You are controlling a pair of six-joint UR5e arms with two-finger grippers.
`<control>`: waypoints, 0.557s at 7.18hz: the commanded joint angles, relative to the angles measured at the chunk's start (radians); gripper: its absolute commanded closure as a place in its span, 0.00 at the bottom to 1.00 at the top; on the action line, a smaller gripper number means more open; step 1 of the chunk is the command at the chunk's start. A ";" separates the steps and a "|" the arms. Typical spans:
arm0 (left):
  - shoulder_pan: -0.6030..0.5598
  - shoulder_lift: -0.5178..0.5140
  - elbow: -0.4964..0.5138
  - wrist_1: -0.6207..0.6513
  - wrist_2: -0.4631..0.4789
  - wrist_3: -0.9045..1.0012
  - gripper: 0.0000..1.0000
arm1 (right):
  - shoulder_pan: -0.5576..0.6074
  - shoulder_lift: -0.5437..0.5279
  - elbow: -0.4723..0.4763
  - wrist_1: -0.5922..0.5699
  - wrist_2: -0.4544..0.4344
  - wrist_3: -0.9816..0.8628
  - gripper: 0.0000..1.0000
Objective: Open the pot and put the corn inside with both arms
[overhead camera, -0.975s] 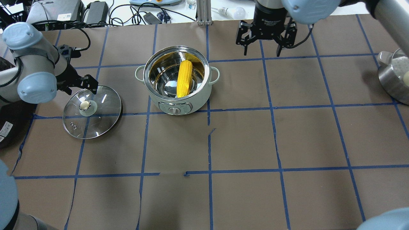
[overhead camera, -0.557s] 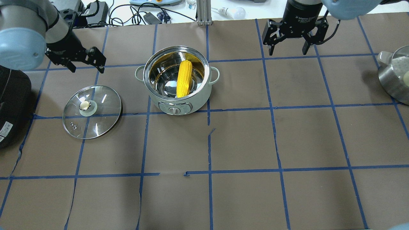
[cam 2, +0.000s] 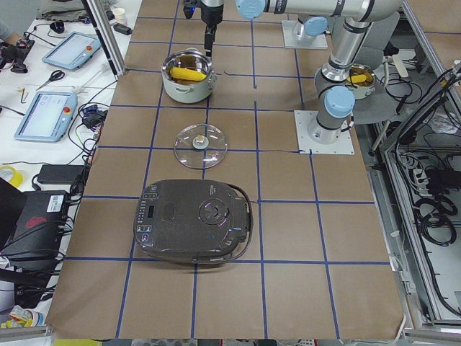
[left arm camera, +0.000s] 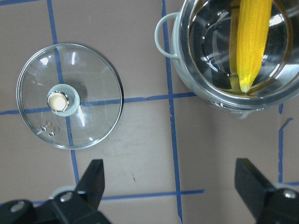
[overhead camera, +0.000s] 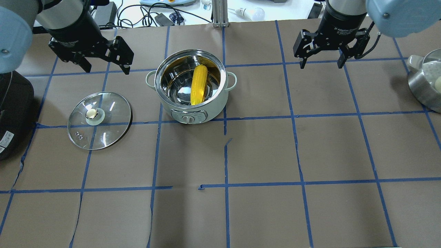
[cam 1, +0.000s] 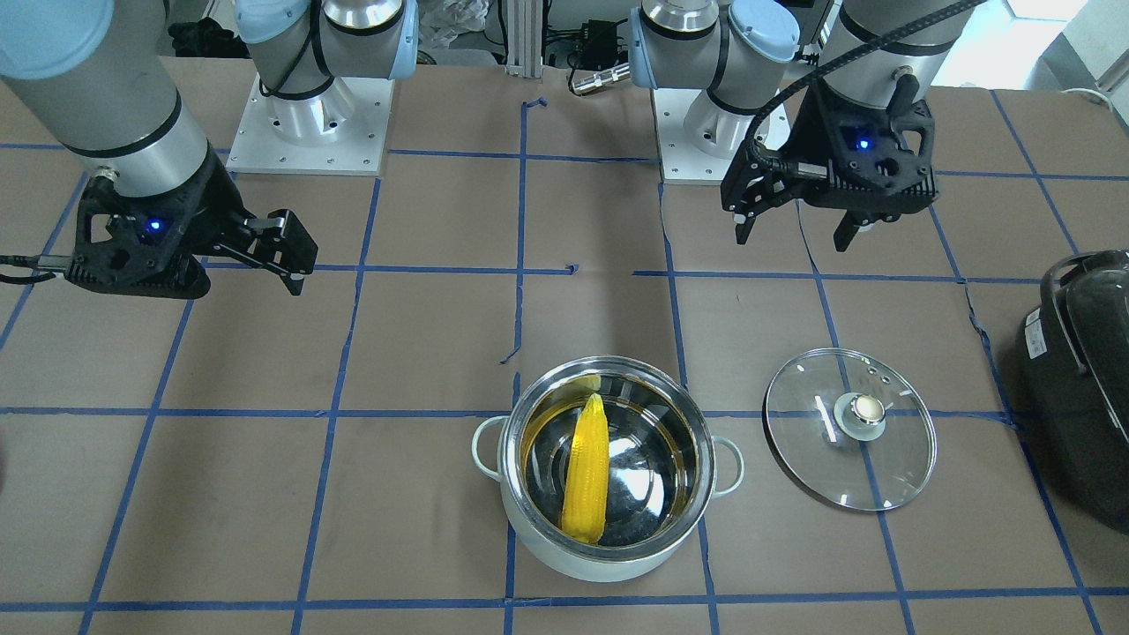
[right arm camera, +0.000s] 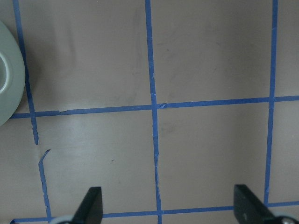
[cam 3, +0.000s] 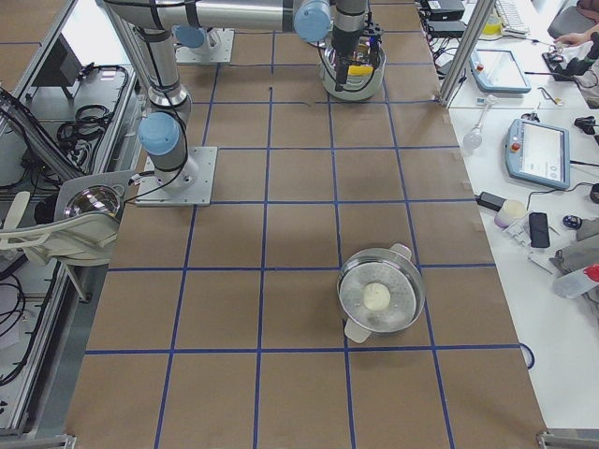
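The pale-green pot (overhead camera: 213,108) stands open at the table's far middle. The yellow corn (overhead camera: 199,84) lies inside it, leaning on the steel wall. The glass lid (overhead camera: 110,127) lies flat on the table to the pot's left, knob up. My left gripper (overhead camera: 106,69) is open and empty, raised beyond the lid and left of the pot. My right gripper (overhead camera: 321,64) is open and empty, raised well right of the pot. The left wrist view shows the lid (left arm camera: 88,93), the pot (left arm camera: 187,79) and the corn (left arm camera: 250,42) below it. The right wrist view shows only the pot's edge (right arm camera: 11,79).
A large black appliance (overhead camera: 13,113) sits at the left table edge, near the lid. A steel pot holding a white ball (overhead camera: 425,86) stands at the right edge. Cables and devices (overhead camera: 148,13) lie beyond the far edge.
My left gripper has lifted away from beside the lid and moved to the far side and rightward. My right gripper has moved right. Lid, pot and corn have not moved.
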 commanded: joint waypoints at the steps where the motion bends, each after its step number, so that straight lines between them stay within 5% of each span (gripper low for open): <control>1: -0.007 0.013 -0.018 -0.023 0.000 -0.007 0.00 | -0.002 -0.025 0.012 -0.042 -0.001 -0.001 0.00; 4: -0.007 0.024 -0.024 -0.012 -0.002 0.005 0.00 | 0.000 -0.080 0.026 0.026 0.004 -0.001 0.00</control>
